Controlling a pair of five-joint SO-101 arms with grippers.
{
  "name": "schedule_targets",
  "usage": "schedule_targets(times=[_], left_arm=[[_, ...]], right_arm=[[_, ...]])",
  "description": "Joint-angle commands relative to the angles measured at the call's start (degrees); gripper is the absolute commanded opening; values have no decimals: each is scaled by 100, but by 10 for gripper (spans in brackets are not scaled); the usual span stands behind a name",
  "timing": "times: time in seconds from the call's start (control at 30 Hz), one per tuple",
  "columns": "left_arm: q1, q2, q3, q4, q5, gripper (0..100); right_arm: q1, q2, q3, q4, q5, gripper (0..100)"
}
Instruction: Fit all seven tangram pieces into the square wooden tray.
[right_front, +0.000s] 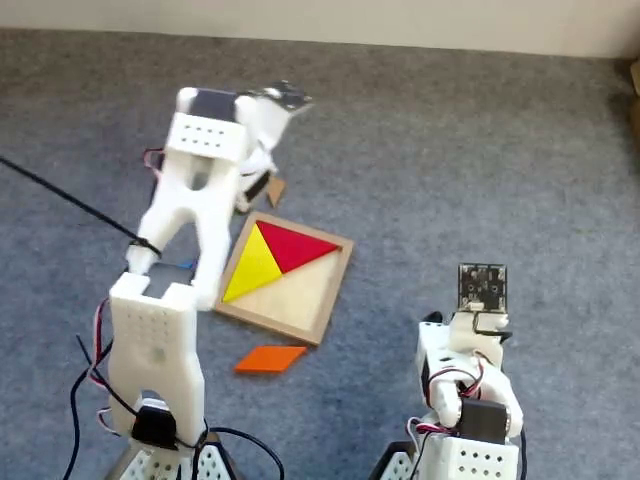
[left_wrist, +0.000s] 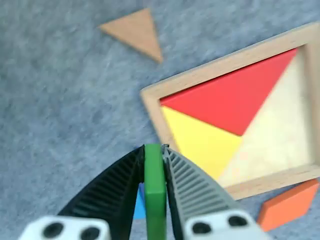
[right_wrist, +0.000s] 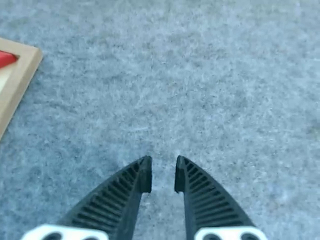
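The square wooden tray (right_front: 330, 322) lies mid-table with a red triangle (right_front: 295, 245) and a yellow triangle (right_front: 252, 265) inside; the remaining floor is bare wood. My left gripper (left_wrist: 154, 148) is shut on a green piece (left_wrist: 155, 185) held edge-up, hovering just off the tray's corner (left_wrist: 150, 100). In the left wrist view the red triangle (left_wrist: 230, 95) and yellow triangle (left_wrist: 200, 142) fill the left half of the tray. My right gripper (right_wrist: 162, 174) hangs over bare carpet, slightly open and holding nothing, well off the tray edge (right_wrist: 20, 80).
An orange parallelogram (right_front: 270, 358) lies on the carpet in front of the tray. A tan triangle (left_wrist: 135, 32) sits beyond the tray's far corner. A blue piece (left_wrist: 139, 207) peeks out under the left gripper. The right arm (right_front: 470, 350) rests at the front right.
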Motion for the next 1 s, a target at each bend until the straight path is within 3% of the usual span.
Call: schedule_targets(times=[0.0,0.17,0.5,0.77,0.97], left_arm=[[620,-426,215,53,88,5],[1191,-391,813,-158,255,5],[1552,-391,1473,-686,325,13],[1525,-435,1446,-633,686,195],[1560,-444,1429,-633,686,200]], right_arm=[[66,-48,690,-4,9,91],[66,-48,690,-4,9,91],[66,-48,690,-4,9,91],[66,-48,690,-4,9,91],[66,-48,690,-4,9,91]])
